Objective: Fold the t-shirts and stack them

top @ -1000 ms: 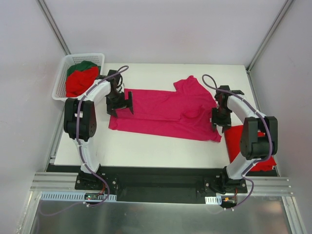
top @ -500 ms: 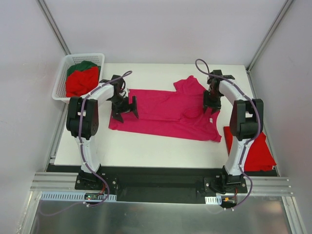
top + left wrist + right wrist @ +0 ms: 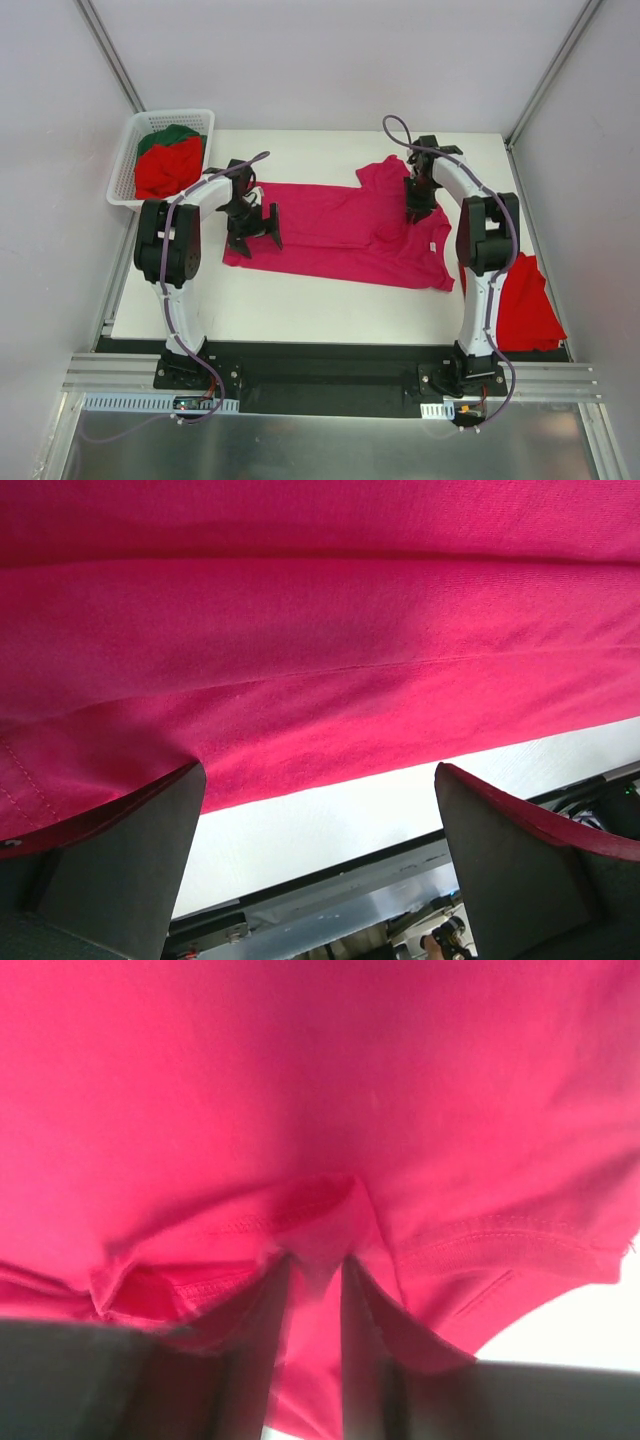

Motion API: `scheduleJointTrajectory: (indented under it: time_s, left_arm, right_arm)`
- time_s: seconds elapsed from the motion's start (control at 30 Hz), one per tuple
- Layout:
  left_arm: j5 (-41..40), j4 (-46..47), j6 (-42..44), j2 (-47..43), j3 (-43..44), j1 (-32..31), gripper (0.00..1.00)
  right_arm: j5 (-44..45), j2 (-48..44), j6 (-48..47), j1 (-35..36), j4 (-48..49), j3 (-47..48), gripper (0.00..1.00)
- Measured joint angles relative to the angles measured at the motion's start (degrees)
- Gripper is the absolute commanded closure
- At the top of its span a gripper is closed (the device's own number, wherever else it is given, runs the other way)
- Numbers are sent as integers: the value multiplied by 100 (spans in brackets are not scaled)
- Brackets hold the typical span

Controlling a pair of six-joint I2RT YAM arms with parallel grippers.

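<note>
Partly folded, magenta t-shirt [image 3: 330, 230] looks rumpled nr collar.

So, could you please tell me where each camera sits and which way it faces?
Top external: high behind the robot, looking down at the table; left arm and right arm show.
Left wrist: low over magenta t-shirt hem; left gripper open.
Right wrist: pressed close; right gripper pinches a fold.
Shared: that t-shirt.

No legible text or labels anywhere.
</note>
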Motion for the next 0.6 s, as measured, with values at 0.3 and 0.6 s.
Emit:
scheduleJointTrajectory:
  time_s: [0.3, 0.6]
  left_arm:
    - [83, 2, 0, -44, -79, 0, 1]
    - [107, 20, 20, -240, -339, 0, 1]
  right_arm:
    - [44, 208, -48, 33, -52, 428, 99]
    - [94, 310, -50, 48, -199, 960, 99]
